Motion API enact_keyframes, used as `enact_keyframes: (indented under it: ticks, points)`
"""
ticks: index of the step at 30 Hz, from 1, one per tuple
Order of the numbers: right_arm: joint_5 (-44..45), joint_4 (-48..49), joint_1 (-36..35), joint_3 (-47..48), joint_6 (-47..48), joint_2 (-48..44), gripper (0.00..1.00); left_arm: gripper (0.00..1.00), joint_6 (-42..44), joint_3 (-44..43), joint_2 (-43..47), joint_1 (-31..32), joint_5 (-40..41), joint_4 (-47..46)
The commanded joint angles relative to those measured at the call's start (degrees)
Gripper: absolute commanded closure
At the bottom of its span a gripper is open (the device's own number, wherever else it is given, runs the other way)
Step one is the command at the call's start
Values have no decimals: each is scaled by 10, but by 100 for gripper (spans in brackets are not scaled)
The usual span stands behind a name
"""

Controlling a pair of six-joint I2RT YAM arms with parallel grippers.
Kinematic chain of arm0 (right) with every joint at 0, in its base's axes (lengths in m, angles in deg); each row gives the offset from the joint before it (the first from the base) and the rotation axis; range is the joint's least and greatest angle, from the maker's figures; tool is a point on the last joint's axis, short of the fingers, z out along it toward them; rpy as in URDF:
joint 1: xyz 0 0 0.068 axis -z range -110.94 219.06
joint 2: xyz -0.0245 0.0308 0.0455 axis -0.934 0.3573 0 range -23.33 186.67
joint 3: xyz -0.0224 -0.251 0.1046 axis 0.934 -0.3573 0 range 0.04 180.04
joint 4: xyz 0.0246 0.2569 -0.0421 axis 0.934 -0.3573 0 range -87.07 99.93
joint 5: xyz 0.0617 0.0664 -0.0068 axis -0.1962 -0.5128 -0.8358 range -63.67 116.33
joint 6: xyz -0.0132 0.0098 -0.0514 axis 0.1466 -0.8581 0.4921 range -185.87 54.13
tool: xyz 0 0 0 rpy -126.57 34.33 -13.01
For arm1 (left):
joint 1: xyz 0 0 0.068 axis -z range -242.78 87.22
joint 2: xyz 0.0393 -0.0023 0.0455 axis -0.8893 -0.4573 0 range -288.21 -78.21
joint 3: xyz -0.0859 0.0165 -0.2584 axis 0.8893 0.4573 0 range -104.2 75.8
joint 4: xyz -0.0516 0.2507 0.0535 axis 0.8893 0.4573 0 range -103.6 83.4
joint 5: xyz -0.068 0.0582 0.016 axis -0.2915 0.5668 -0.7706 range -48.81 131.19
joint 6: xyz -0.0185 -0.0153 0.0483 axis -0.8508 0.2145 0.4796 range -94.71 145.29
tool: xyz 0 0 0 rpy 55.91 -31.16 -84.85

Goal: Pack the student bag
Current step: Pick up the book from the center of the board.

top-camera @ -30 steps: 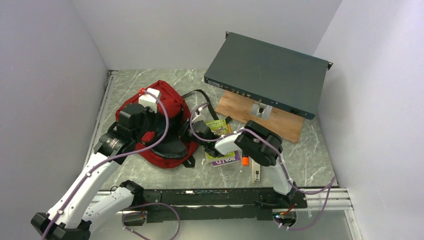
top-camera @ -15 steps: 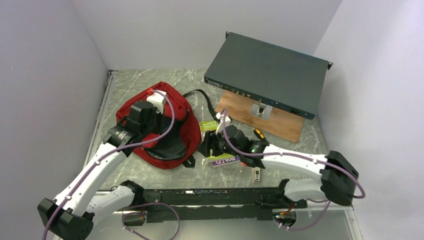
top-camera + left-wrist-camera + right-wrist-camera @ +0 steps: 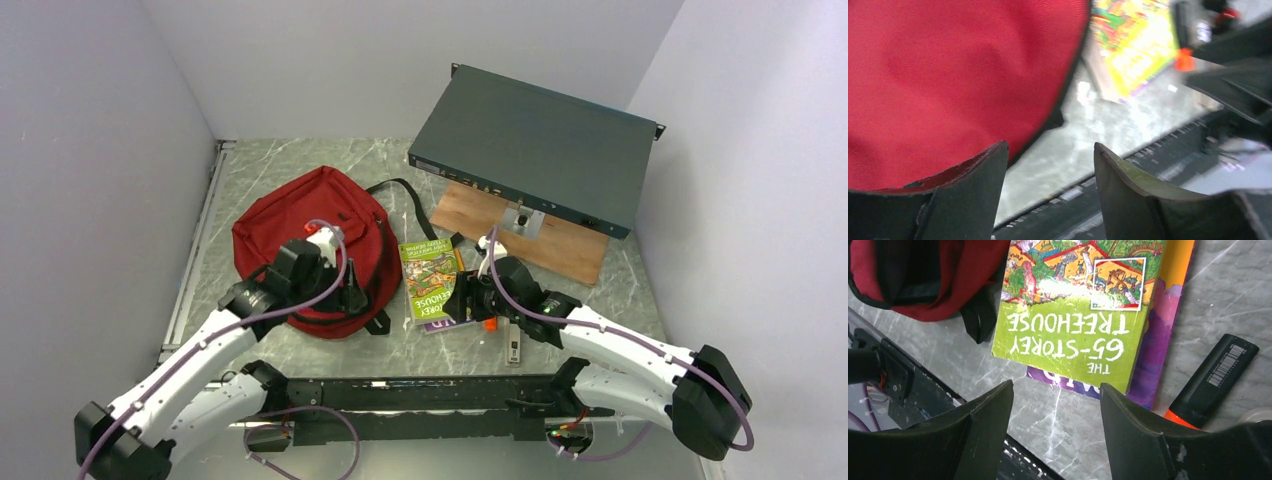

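Note:
The student bag [image 3: 300, 215] is a dark red backpack lying flat at the table's left, with black straps. My left gripper [image 3: 352, 292] hovers over its near right edge, and in the left wrist view this gripper [image 3: 1050, 147] is open and empty, with the red fabric [image 3: 948, 75] to its left. A green book [image 3: 428, 278] lies on a purple book just right of the bag. My right gripper [image 3: 458, 300] sits at the books' near right corner. In the right wrist view it [image 3: 1057, 387] is open over bare marble, just short of the green book [image 3: 1073, 315] and the purple book [image 3: 1158, 340].
A black and orange marker [image 3: 1218, 375] lies right of the books, and a small white stick [image 3: 514, 348] lies nearer the front edge. A dark teal metal box [image 3: 540, 145] rests tilted over a wooden board [image 3: 555, 245] at the back right. A black rail [image 3: 430, 385] runs along the near edge.
Both grippers opened. The left gripper let go of the bag and drew back to its near right edge; the bag now lies flat. The right arm swung right, uncovering the books.

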Motion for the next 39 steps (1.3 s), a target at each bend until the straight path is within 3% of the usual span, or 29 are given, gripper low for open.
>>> enact_keyframes:
  ticks: [1, 3, 7, 13, 15, 17, 23, 27, 39]
  points:
    - [-22, 23, 1, -2, -1, -7, 34, 27, -123, 29, 41, 77, -82, -106]
    - [-18, 15, 1, 0, 3, -14, 35, 22, -170, 52, 31, 126, -83, -166]
    - [-7, 2, 1, -2, 10, -28, 35, 21, -253, 87, -2, 224, 4, -251]
    - [-19, 19, 1, -9, -1, -32, 35, 19, -404, 165, -51, 294, 155, -415]
    - [-24, 25, 1, -9, -4, -28, 35, 6, -440, 191, -64, 321, 214, -470]
    - [-28, 29, 1, -7, -4, -23, 35, 0, -461, 197, -89, 326, 240, -504]
    - [-31, 38, 1, -3, -3, -10, 35, 0, -522, 183, -172, 330, 281, -534]
    - [-30, 38, 1, -5, -4, -16, 35, 0, -600, 179, -210, 333, 318, -505]
    - [-10, -1, 1, -12, -7, -58, 35, 7, -692, 228, -352, 350, 370, -748]
